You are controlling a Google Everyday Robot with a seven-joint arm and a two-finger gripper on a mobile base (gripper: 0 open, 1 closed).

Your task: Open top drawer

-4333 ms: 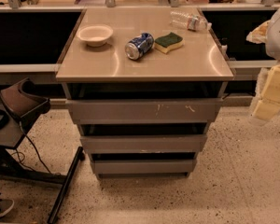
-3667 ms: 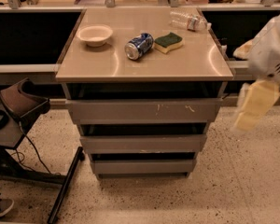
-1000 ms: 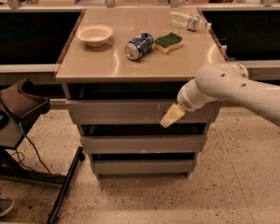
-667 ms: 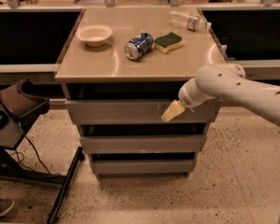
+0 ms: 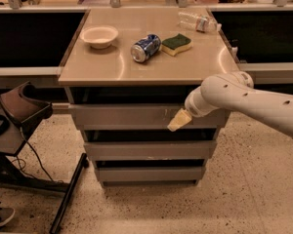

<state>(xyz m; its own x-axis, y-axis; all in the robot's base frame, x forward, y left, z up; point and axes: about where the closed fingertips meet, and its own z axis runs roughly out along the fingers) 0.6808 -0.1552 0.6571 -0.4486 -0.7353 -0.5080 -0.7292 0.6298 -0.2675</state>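
Note:
The top drawer (image 5: 127, 116) is the widest grey flat front just under the tabletop, with small white scuffs right of its centre. It sits flush with the cabinet, with a dark gap above it. My gripper (image 5: 178, 120) comes in from the right on a white arm and rests against the drawer front just right of centre, near its lower edge. Its cream-coloured tip points down and left.
On the beige tabletop (image 5: 112, 67) stand a white bowl (image 5: 99, 35), a lying blue can (image 5: 145, 48), a green-yellow sponge (image 5: 176, 43) and a lying clear bottle (image 5: 198, 21). Two narrower grey drawers (image 5: 149, 150) sit below. A dark chair (image 5: 20, 108) stands at the left.
My arm swung in from the far right to the drawer front. The gripper came down to the front; the drawer has not moved.

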